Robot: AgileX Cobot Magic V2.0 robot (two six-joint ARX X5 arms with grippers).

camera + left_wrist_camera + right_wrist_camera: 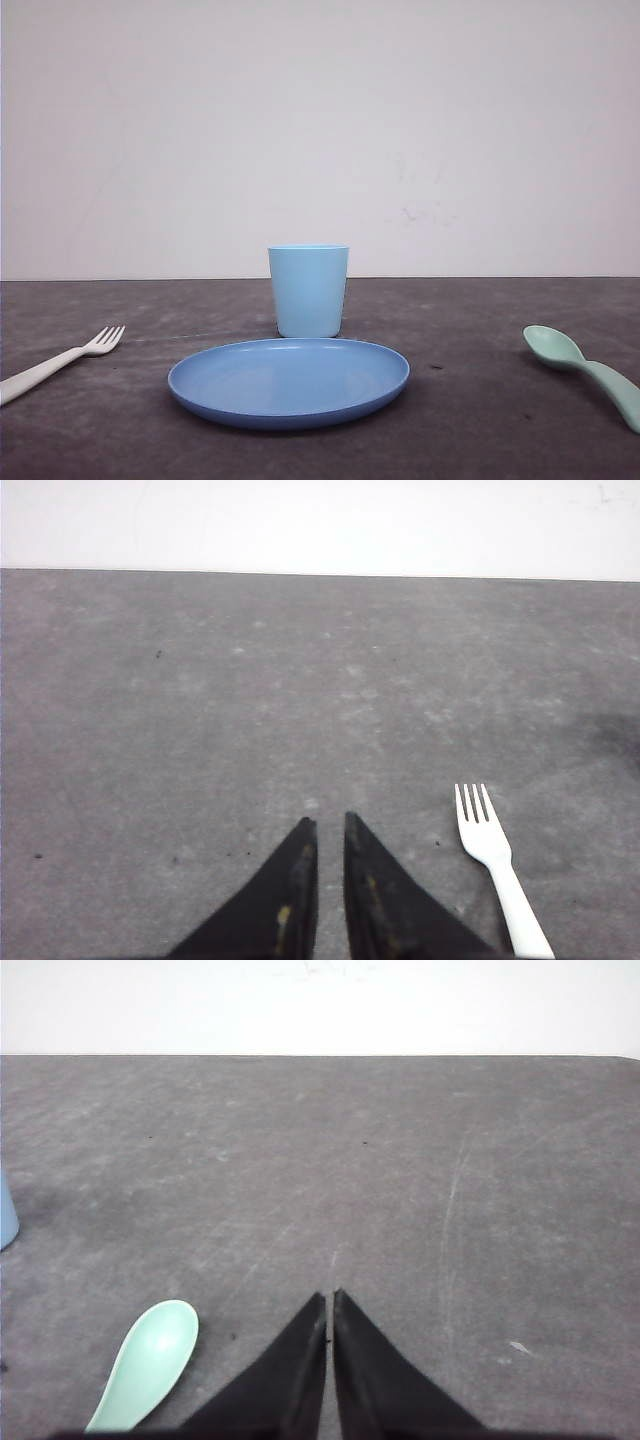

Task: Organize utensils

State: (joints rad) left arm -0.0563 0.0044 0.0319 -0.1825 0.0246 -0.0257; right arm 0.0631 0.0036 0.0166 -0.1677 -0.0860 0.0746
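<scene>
**Place setting, utensils not yet gathered**

Table [480, 420]: dark grey, matte, scuffed; carries every item below and ends at a pale wall.

Plate [289, 382]: round, blue, centred near the front edge. Bare top; likely the anchor for the setting.

Cup [308, 290]: light blue, upright, just behind the plate. Its edge also shows in the right wrist view.

Left gripper [327, 825]: black fingers almost pressed together, a thin slit between the tips, nothing held. Hovers above bare table with the fork just to one side, so seemingly not yet lined up for a pick.

Right gripper [329, 1298]: black fingers pressed together at the tips, nothing held. Poised above the table, spoon bowl near.

Spoon [585, 370]: mint green, lying flat at the table's right side, well apart from the plate, bowl pointing away from the robot.

Fork [62, 361]: white, four tines, lying flat at the left side, well apart from the plate, tines angled toward the cup. Each utensil sits on its own arm's side, presumably one per gripper.
</scene>
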